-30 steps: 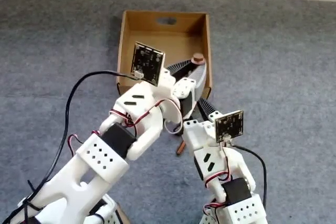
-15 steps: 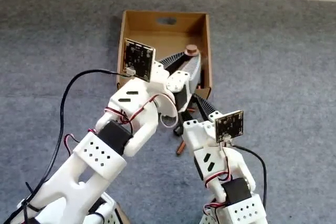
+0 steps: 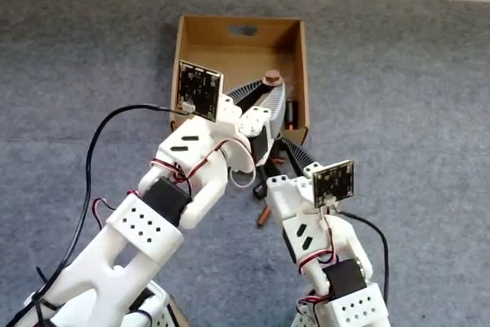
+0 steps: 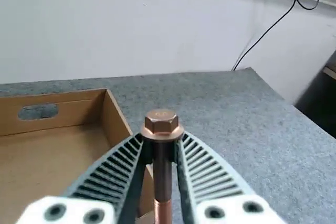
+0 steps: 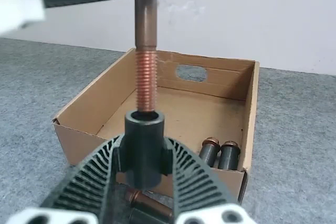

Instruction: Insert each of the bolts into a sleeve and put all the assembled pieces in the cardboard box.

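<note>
Over the near wall of the cardboard box, high view: left fingers closed on a bolt, its head up between the tips. Right fingers sit close below the left ones, mostly hidden under the left arm. Assembled pieces lie inside the box, just beside the left fingers. A loose bolt lies on the grey surface behind the right fingers, toward the arm bases. Left wrist view: both fingers press against the bolt, with the hex head just past the tips and the box beyond them. Right wrist view: right fingers clamp an upright black sleeve. The bolt hangs straight above, threaded end at the sleeve's open top. Past the fingers, two assembled pieces lie in a box corner. The loose bolt lies under the fingers.
</note>
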Motion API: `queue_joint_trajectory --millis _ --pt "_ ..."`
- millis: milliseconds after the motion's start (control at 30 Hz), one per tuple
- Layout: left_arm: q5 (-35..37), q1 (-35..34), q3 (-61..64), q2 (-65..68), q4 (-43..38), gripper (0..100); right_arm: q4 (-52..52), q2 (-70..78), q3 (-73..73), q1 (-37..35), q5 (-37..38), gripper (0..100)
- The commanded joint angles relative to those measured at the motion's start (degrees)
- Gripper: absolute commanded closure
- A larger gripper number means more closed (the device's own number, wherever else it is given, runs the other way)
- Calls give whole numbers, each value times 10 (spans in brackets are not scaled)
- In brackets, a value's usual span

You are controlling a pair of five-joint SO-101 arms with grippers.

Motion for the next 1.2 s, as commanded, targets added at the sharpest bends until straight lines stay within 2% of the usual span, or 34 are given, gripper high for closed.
queue_joint_trajectory --millis 0,167,467,633,900,1067,1167 --pt "-1 13 -6 -18 -7 992 -15 -10 32 -4 -6 991" --pt "-4 30 -4 -18 -7 992 -15 -10 32 -4 -6 991" --pt "-4 19 -3 -18 -4 992 -15 -10 32 -4 -6 991" --pt "-4 32 -10 -37 61 992 -15 -10 32 -4 -6 991" --pt "-4 31 -7 -88 112 992 -15 -10 32 -4 -6 991" --pt "-4 33 36 -88 106 992 -15 -10 32 -4 -6 991" --pt "-4 32 53 -88 74 992 -15 -10 32 -4 -6 991"
